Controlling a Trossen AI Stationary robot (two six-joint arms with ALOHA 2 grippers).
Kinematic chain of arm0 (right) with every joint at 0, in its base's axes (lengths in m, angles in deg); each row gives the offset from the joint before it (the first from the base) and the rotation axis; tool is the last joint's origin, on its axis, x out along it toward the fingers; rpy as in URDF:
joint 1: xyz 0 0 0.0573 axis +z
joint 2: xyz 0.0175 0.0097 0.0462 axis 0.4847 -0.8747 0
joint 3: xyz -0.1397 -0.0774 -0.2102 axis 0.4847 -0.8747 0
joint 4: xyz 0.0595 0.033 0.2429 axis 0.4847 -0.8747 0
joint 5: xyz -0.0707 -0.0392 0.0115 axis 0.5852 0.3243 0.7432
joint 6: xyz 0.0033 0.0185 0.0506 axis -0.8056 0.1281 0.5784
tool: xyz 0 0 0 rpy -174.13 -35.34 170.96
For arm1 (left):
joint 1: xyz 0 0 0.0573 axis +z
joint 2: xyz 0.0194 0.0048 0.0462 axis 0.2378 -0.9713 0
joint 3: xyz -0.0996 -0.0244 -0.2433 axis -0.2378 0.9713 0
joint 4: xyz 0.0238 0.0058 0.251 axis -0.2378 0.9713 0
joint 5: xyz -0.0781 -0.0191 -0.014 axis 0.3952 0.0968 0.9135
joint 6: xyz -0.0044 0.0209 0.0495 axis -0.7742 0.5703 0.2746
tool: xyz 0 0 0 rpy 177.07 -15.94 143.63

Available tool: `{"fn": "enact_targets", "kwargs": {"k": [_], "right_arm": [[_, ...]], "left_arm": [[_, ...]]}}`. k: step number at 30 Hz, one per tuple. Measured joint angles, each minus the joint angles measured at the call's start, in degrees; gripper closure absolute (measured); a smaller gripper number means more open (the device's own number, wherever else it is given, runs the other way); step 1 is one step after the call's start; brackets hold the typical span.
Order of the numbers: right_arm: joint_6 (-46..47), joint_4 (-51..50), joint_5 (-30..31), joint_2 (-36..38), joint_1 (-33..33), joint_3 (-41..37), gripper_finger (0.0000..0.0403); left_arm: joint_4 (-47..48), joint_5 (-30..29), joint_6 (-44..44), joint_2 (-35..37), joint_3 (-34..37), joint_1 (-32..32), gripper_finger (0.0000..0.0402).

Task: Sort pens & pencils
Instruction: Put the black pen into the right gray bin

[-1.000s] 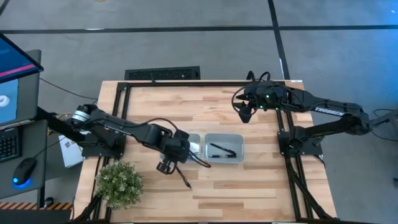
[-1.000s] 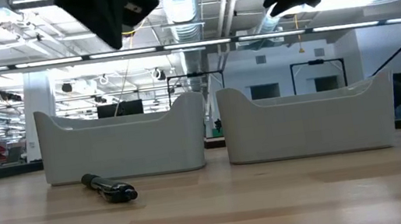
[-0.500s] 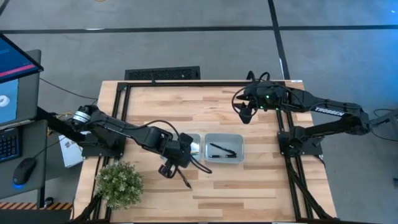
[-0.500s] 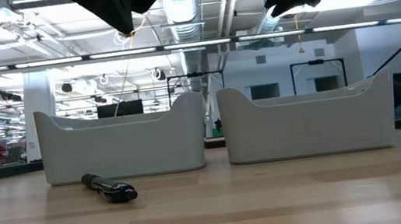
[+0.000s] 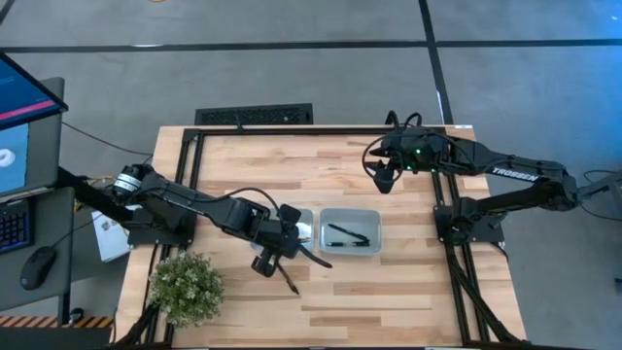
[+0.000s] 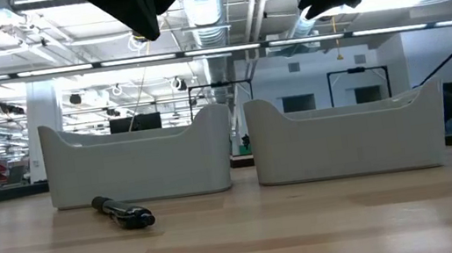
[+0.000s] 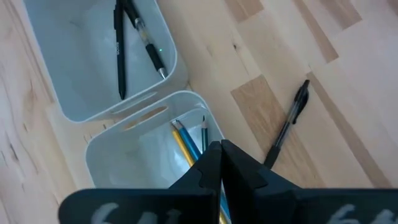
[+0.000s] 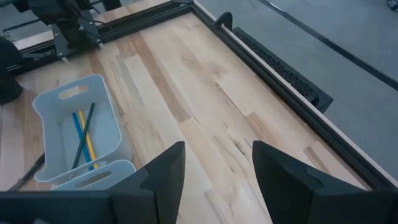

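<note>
- Left gripper (image 5: pixel 266 262): poised above the table just in front of the left tray (image 7: pixel 112 146), fingers pressed together on nothing in the left wrist view.
- Remaining pen (image 5: pixel 291 284): flat on the wood, near the front of the trays and close beside the left gripper; also plain in the left wrist view (image 7: pixel 287 124) and the low view (image 6: pixel 123 211).
- Right tray (image 5: pixel 351 231): two pens inside (image 7: pixel 134 37).
- Left tray contents: yellow, blue and darker pencils (image 7: pixel 188 140).
- Right gripper (image 5: pixel 386 178): parked high over the far side of the table, fingers half open, empty.
- Step in hand, as judged: pickup of the loose pen.
- Advice: part the fingers first, turn the wrist square across the barrel, descend at mid-length, close gently, lift clear of the tray wall, release into the right tray.
</note>
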Motion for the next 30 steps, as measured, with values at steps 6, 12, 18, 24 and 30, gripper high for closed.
{"fn": "enact_targets", "kwargs": {"k": [6,12,18,24,30], "right_arm": [[0.0,0.0,0.0,0.0,0.0,0.0,0.0195],[0.0,0.0,0.0,0.0,0.0,0.0,0.0194],[-0.7,0.0,0.0,0.0,0.0,0.0,0.0195],[-1.5,0.0,0.0,-0.2,0.0,0.0,0.0193],[-0.5,0.0,0.1,-0.2,0.0,0.0,0.0195]], "left_arm": [[-0.1,0.0,-1.5,0.0,0.0,0.0,0.0372],[-0.1,0.0,-3.4,0.0,0.0,0.0,0.0292],[0.4,0.2,-6.2,0.0,0.0,0.0,0.0238],[0.4,1.0,-0.2,0.0,0.0,-0.4,0.0229],[2.2,1.3,6.7,-3.6,0.0,-1.5,0.0237]]}}
